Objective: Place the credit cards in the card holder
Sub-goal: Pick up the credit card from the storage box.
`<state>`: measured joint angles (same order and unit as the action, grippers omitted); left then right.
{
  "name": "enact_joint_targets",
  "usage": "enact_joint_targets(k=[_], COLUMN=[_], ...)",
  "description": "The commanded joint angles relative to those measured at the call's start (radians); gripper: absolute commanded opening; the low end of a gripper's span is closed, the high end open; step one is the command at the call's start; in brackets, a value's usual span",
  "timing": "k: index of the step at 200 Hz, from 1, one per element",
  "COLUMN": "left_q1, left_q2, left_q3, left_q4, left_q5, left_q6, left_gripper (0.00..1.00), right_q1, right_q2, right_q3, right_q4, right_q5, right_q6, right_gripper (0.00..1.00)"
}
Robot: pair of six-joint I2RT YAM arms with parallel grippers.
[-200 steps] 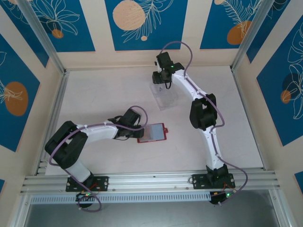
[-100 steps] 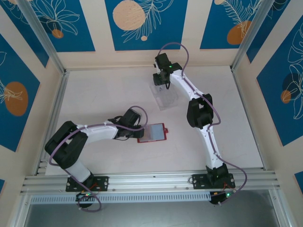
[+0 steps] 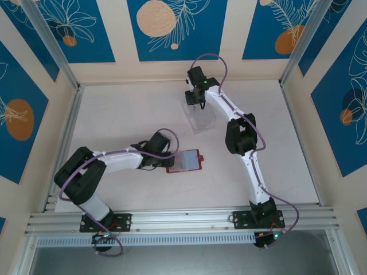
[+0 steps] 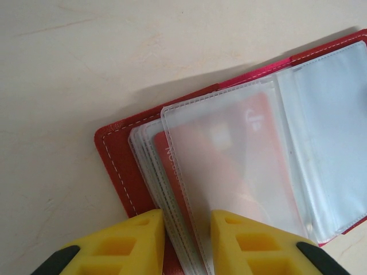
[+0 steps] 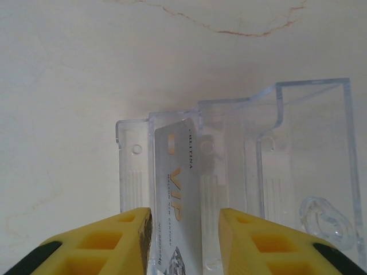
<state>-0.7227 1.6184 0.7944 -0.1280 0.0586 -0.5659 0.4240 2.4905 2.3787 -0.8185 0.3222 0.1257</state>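
1. Loosely, the right gripper brackets a pale silvery credit card marked VIP. Its left finger lies against the card's edge and a gap shows at the right finger, so the jaws look released rather than clamped.
2. That card stands tilted in a slot of the clear tray, which sits near the middle of the far edge of the table. Standing upright leaves its top end free, which is probably why the fingers straddle its sides from above.
3. The left gripper rests with a narrow gap at the left edge of the card holder. The holder lies open toward the middle of the table, well apart from the tray. This looks like a bracing hold that keeps the wallet spread for the incoming card. Whether the fingers pinch the sleeve edges or merely press on them cannot be told.
4. A red card already sits in a sleeve beneath the top clear one.
5. The VIP card's lower end is cut off at the bottom of the right wrist view, so how it sits in the slot is unseen. The holder's right side runs out of the left wrist view. Whether the other lower sleeves hold cards is hard to make out.
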Motion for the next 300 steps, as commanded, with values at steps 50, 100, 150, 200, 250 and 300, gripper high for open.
enact_joint_targets(k=[50,100,150,200,250,300], left_q1=[-0.012,-0.012,-0.011,-0.011,-0.012,-0.012], left_q2=[0.015,0.015,0.011,0.012,0.021,0.016], left_q3=[-0.034,-0.035,-0.039,-0.038,-0.034,-0.032], left_q4=[-0.063,-0.061,-0.061,-0.063,-0.062,-0.066], left_q5=[-0.028,-0.028,-0.029,-0.028,-0.022,-0.023], left_q6=[0.005,0.004,0.003,0.001,-0.002,-0.003], left_gripper=[0.25,0.25,0.25,0.25,0.25,0.25], right_q1=[0.024,0.035,0.033,0.022,0.016,0.009], right_q2=[0.047,0.051,0.044,0.050,0.046,0.045], right_q3=[-0.004,-0.007,0.008,0.040,0.056,0.071], right_q4=[0.011,0.006,0.007,-0.008,-0.025,-0.035], right_q5=[0.008,0.038,0.018,-0.011,-0.036,-0.067], right_q6=[-0.075,-0.089,-0.080,-0.068,-0.066,-0.066], right_gripper=[0.36,0.34,0.28,0.23,0.17,0.08])
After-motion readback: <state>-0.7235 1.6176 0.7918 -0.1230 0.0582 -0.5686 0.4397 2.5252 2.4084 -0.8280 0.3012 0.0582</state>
